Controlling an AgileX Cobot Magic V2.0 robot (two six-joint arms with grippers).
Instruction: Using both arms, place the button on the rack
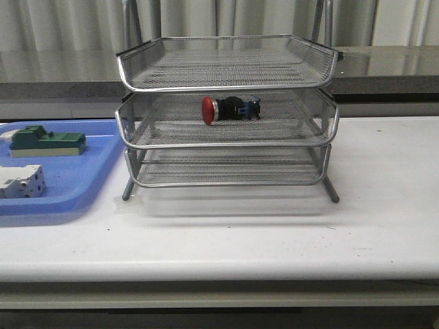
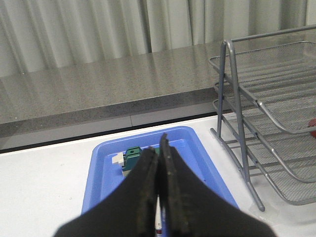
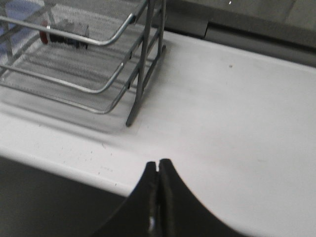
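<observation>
The button [image 1: 230,109], red cap, black body and blue end, lies on its side in the middle tray of the silver wire rack [image 1: 226,75]. In the right wrist view the button [image 3: 61,29] shows through the rack's mesh [image 3: 106,81]. My left gripper [image 2: 159,148] is shut with nothing in it, hanging above the blue tray, with the rack [image 2: 276,113] off to one side. My right gripper [image 3: 158,165] is shut and empty, over the table near its front edge, well apart from the rack. Neither arm shows in the front view.
A flat blue tray [image 1: 82,185] at the table's left holds a green-and-beige block [image 1: 46,142] and a white block [image 1: 20,181]. A grey ledge [image 1: 384,65] and curtains run behind the table. The blue tray [image 2: 106,168] and green block [image 2: 132,157] also show in the left wrist view.
</observation>
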